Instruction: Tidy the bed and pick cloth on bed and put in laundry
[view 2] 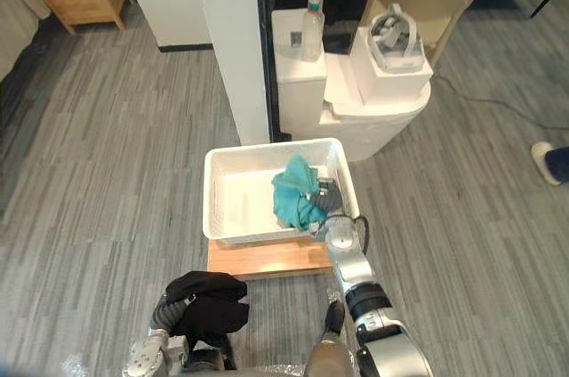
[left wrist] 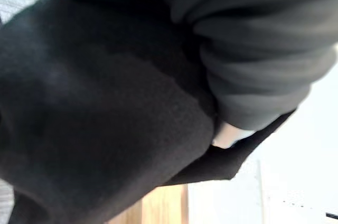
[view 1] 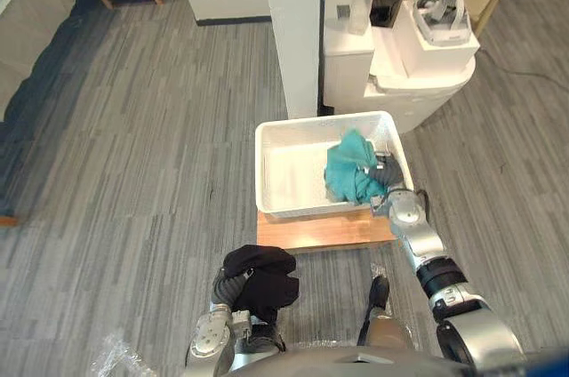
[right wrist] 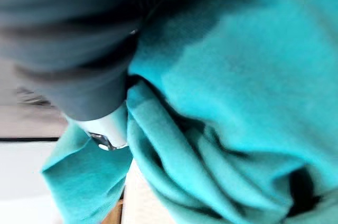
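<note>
- Finds the teal cloth (view 1: 351, 168) bunched in the right half of the white basket (view 1: 289, 177), piled up close to the right wall.
- Shows the right hand (view 1: 389, 172) buried in that cloth at the near right corner; cannot tell whether clenched or released.
- Risks dragging the teal cloth back over the rim on withdrawal, should any fold catch on the hand; calls for a clean release and a straight lift.
- Places the black cloth (view 1: 262, 277) up off the floor (view 1: 133, 172), draped over the left hand (view 1: 227, 288), short of the basket and on the near side of the wooden board (view 1: 324, 233); the fingers are closed on it.
- Risks dropping the black cloth early, onto the board or the floor, through a loose hold or a release before clearing the near wall.
- Risks nudging the basket along or off the board with a low approach against its near wall.
- Risks a clash of arms over the basket if the left goes in before the right is out.
</note>
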You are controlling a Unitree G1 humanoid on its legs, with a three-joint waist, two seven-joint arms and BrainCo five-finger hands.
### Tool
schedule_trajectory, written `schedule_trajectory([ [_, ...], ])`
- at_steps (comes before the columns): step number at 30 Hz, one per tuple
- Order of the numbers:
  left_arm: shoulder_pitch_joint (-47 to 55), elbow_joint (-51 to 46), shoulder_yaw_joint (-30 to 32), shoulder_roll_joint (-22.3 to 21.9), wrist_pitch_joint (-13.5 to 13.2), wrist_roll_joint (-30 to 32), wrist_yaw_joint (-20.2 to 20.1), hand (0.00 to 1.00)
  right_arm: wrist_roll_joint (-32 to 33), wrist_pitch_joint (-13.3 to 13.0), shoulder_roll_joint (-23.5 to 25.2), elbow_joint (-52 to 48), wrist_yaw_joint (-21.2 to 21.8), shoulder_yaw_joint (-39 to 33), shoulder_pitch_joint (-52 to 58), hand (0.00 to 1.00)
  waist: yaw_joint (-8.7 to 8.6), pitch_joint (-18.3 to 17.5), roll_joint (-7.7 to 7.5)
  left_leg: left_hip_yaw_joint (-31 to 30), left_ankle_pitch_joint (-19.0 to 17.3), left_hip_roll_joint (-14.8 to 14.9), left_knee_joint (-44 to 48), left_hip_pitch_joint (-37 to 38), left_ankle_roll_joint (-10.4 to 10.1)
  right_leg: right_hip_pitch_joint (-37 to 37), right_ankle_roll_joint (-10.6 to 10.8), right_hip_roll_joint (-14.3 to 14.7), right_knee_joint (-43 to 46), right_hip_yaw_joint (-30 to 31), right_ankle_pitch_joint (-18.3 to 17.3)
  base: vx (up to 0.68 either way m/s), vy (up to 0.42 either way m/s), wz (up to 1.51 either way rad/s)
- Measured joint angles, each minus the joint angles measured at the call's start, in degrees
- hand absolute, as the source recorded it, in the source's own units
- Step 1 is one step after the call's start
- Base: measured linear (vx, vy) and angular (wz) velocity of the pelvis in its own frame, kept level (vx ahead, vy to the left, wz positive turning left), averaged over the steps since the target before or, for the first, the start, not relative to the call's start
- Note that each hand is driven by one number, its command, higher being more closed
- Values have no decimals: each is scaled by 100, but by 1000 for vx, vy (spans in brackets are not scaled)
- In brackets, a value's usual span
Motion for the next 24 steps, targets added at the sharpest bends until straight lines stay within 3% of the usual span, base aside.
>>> schedule_trajectory([
  [13,-318,87,23,82,-102,-37,138,100,-444,-5,198,593,-134,207,-467,0,89,177,43,-139,13,-13,-12,-113,11,44,5,-31,-6,-151,1,-5,-6,6],
  [24,-395,-262,57,54,-91,-58,149,100,-431,35,75,367,-155,-245,-496,0,82,187,-30,-114,26,54,-32,113,3,238,5,30,-6,-129,2,2,-3,1],
])
